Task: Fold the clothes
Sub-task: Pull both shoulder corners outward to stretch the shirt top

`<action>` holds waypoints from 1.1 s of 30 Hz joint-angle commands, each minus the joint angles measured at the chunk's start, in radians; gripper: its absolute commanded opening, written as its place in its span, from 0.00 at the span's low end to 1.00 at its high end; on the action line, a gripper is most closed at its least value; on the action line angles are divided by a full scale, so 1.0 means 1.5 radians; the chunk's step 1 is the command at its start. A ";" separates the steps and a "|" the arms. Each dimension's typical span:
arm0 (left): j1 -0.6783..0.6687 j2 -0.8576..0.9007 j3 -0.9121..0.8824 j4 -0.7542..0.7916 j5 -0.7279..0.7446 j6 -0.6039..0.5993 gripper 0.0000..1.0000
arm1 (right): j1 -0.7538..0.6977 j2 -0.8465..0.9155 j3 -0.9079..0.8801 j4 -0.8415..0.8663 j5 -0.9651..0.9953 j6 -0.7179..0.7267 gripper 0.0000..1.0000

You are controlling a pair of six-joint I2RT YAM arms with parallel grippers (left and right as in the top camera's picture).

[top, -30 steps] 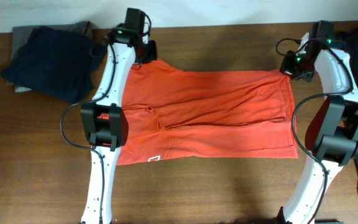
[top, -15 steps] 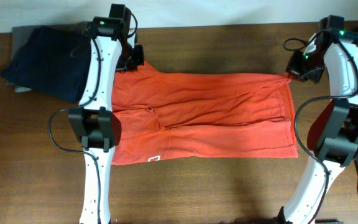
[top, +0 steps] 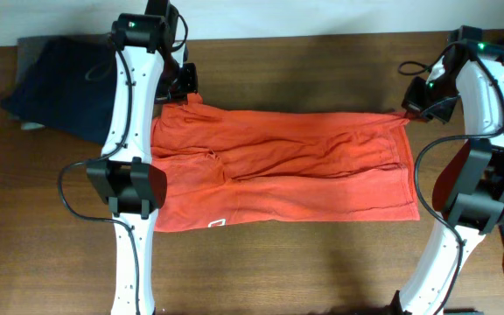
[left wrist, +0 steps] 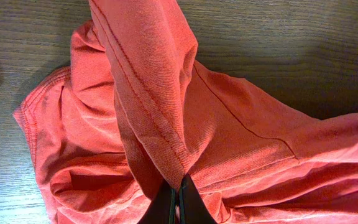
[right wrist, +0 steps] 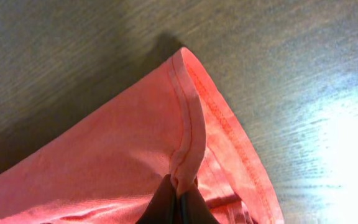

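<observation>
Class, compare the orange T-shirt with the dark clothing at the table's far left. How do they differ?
The T-shirt is red-orange and spread out; the dark clothing is navy and bunched. The left gripper and right gripper pinch the T-shirt; neither grips the dark clothing. Both lie on the table.

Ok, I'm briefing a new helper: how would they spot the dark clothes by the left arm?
Start at the wooden table and go to its far left corner, outside the left arm. A bunched heap of dark blue clothes lies there over a grey piece; the orange shirt beside it is bright and spread out.
</observation>
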 commanded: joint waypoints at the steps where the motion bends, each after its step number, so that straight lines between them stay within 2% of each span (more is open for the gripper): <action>1: 0.000 -0.025 0.005 -0.003 -0.033 0.000 0.01 | -0.019 0.003 0.016 -0.015 0.007 0.005 0.04; 4: 0.009 -0.035 0.003 -0.003 -0.080 -0.014 0.01 | -0.035 0.003 0.016 -0.025 0.008 0.003 0.04; 9: 0.028 -0.037 -0.007 -0.003 -0.019 -0.014 0.01 | -0.054 0.003 0.016 -0.043 -0.004 0.005 0.04; 11: 0.028 -0.037 -0.025 -0.003 -0.030 -0.014 0.01 | -0.053 0.003 0.016 -0.051 -0.004 0.005 0.04; 17: 0.029 -0.037 -0.143 -0.003 -0.055 -0.014 0.01 | -0.048 0.003 0.016 -0.070 0.028 0.006 0.04; 19: 0.029 -0.037 -0.179 -0.003 -0.055 -0.014 0.01 | -0.053 0.003 0.016 -0.075 0.072 0.041 0.04; 23: 0.033 -0.037 -0.201 -0.003 -0.055 -0.014 0.01 | -0.061 0.003 0.016 -0.082 0.071 0.051 0.04; 29: 0.027 -0.049 -0.201 -0.003 0.015 -0.003 0.01 | -0.061 0.003 0.016 -0.115 0.069 0.051 0.04; 33: 0.015 -0.066 -0.217 -0.003 0.015 0.002 0.01 | -0.065 0.003 0.016 -0.147 0.069 0.068 0.04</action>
